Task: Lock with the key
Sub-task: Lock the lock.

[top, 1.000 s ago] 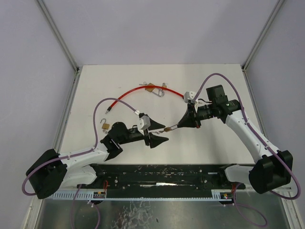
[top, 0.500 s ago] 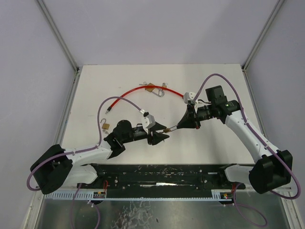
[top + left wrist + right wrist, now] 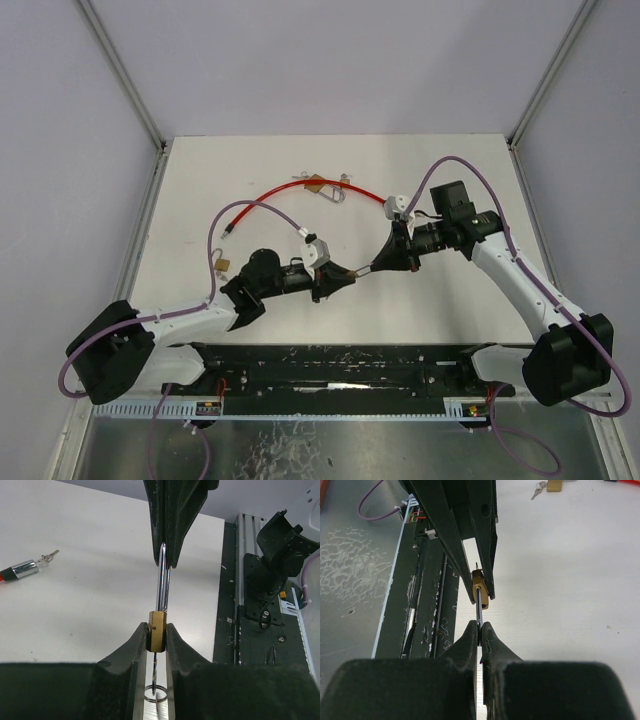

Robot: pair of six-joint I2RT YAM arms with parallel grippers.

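Note:
A small brass padlock (image 3: 156,631) hangs in the air between my two grippers. My left gripper (image 3: 156,629) is shut on its body, seen mid-table in the top view (image 3: 336,274). My right gripper (image 3: 480,629) is shut on the steel shackle (image 3: 479,611), and in the top view (image 3: 379,265) it comes in from the right. The key (image 3: 155,667) sticks out of the lock's underside between my left fingers, with its ring (image 3: 155,694) hanging below. In the right wrist view the padlock's body (image 3: 480,586) sits between the left fingers (image 3: 470,540).
A red cable (image 3: 300,188) arcs across the far table, with another brass padlock (image 3: 316,184) and keys beside it. A third small padlock (image 3: 222,263) lies at the left. The cable's metal end (image 3: 23,569) lies left of my left gripper. The black rail (image 3: 340,365) runs along the near edge.
My left gripper has moved right to the padlock and closed on its body. The right gripper has kept its hold on the shackle, hardly moving.

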